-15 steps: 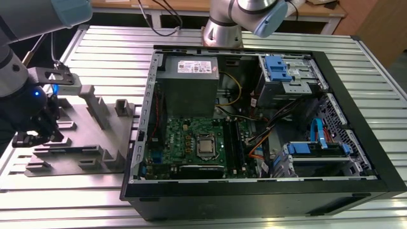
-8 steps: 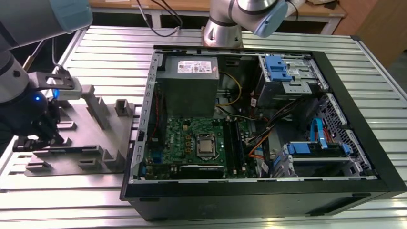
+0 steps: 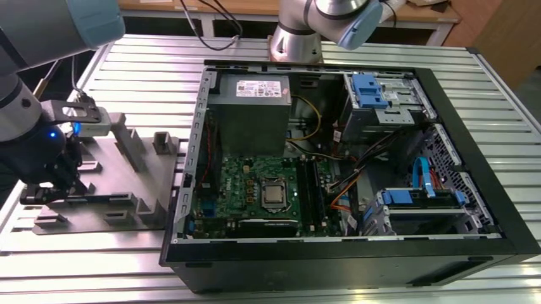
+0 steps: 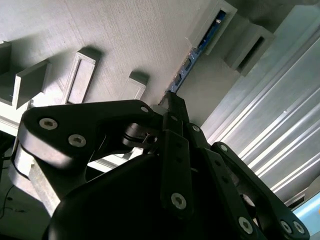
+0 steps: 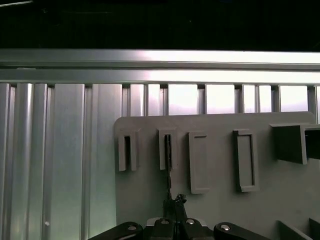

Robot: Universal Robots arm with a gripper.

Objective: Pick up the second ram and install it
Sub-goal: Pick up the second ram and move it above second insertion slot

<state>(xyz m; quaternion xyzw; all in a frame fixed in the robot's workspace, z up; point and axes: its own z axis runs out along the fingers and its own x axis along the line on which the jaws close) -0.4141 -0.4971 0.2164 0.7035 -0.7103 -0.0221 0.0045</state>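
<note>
Closest up is the gripper (image 4: 172, 107): in the second wrist view its black links converge and the fingertips are pinched tight on the second ram (image 4: 191, 60). The stick stands on its thin edge, and its far end sits in a slotted post of the grey tray (image 4: 125, 35). The first wrist view agrees, with the gripper (image 5: 174, 201) clamped on the near end of the dark stick (image 5: 168, 165) and the rest of it running up into a post on the tray (image 5: 220, 210). So it's gripped but hasn't left the tray yet.

In the exterior view, the arm (image 3: 25, 76) is at the far left with the gripper (image 3: 52, 187) down over the tray's left end. The tray (image 3: 127, 215) lies flat on the ribbed aluminium table (image 3: 144, 57), just beside the open PC case (image 3: 338, 266).

Inside the case, the motherboard (image 3: 245, 190) sits toward the exterior view's left, below the grey power supply (image 3: 249, 120). The CPU socket (image 3: 273, 195) is about mid-board, and the long dark memory slots (image 3: 308, 190) are just to its right. Can't tell from here whether any slot has a stick in it. Further right are the drive cages with blue clips, one up top (image 3: 376, 95) and one lower down (image 3: 419, 202).
</note>
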